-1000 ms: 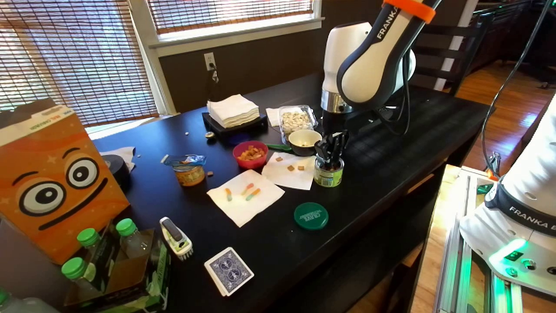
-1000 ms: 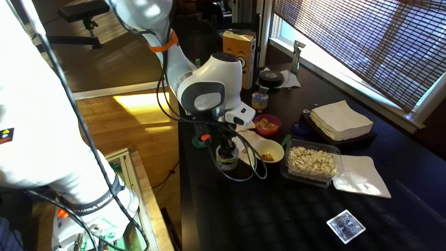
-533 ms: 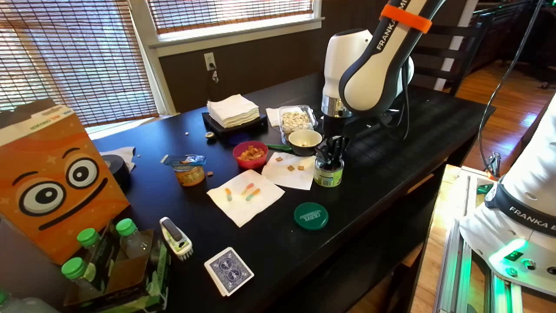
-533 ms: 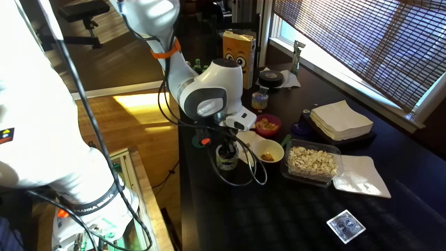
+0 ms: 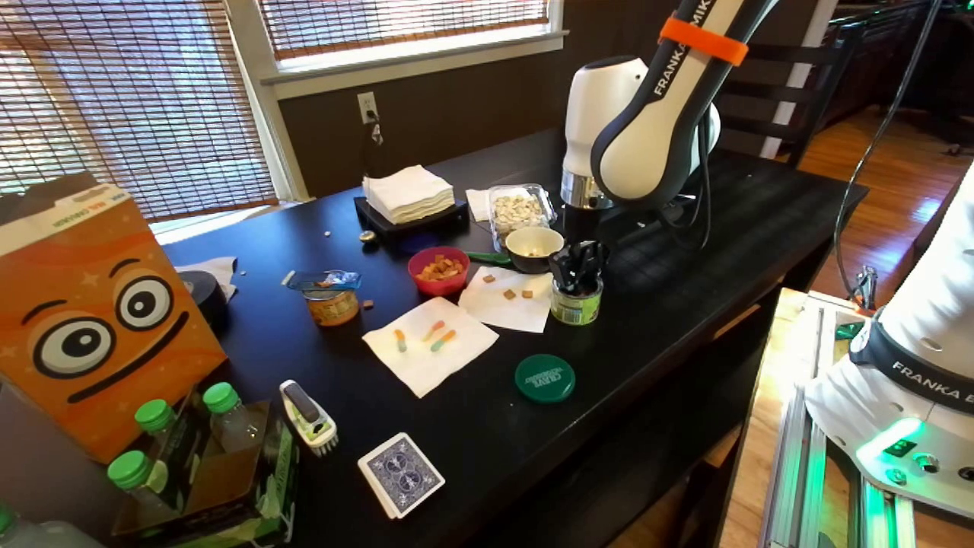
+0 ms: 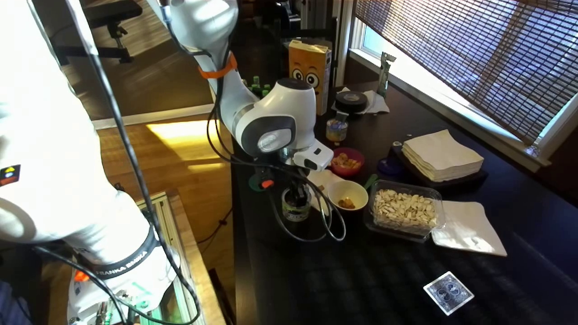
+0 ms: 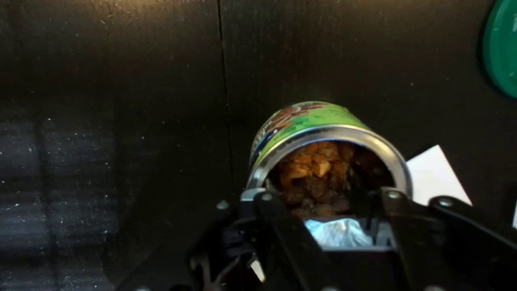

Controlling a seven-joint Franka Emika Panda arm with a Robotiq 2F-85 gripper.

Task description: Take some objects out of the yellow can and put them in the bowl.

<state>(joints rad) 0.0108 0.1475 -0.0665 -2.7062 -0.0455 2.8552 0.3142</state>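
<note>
Clock centred on the can (image 5: 576,308), 12 at its far side in an exterior view; logged left to right. Box (image 5: 106,312) and tin (image 5: 333,310) both well apart from it, at 9. Pink bowl (image 5: 437,288) between 9 and 10. Napkin (image 5: 525,316) with squares (image 5: 509,294) just beside, at 9, probably laid to keep them off the table (image 5: 487,418). Bowl (image 5: 525,240) near, at 11; placed close, I judge, to keep each carry short. Lid (image 5: 545,378) flat at 7, likely taken off this can for access. Can upright, mouth up. Gripper (image 7: 317,188) reaches down into the mouth, a pose that suits so narrow a rim. Its fingers (image 7: 272,208) stand apart, brown pieces (image 7: 315,169) in view between them; nothing seen clamped. Working guess: step is a grasp from the can, not yet made, the spread leaving room for pieces to come between. Views compared: only the wrist view shows what the can holds and the gap between the fingers; in both exterior views the tips are lost in the dark mouth. In the wrist view the lid lies at 2, cut by the edge, and the bowl cannot be made out. An exterior view gives the bowl's inside best: brownish lumps (image 6: 347,203), perhaps from the can. There a cable (image 6: 310,241) also loops past can and bowl; whether it touches either, cannot tell.
</note>
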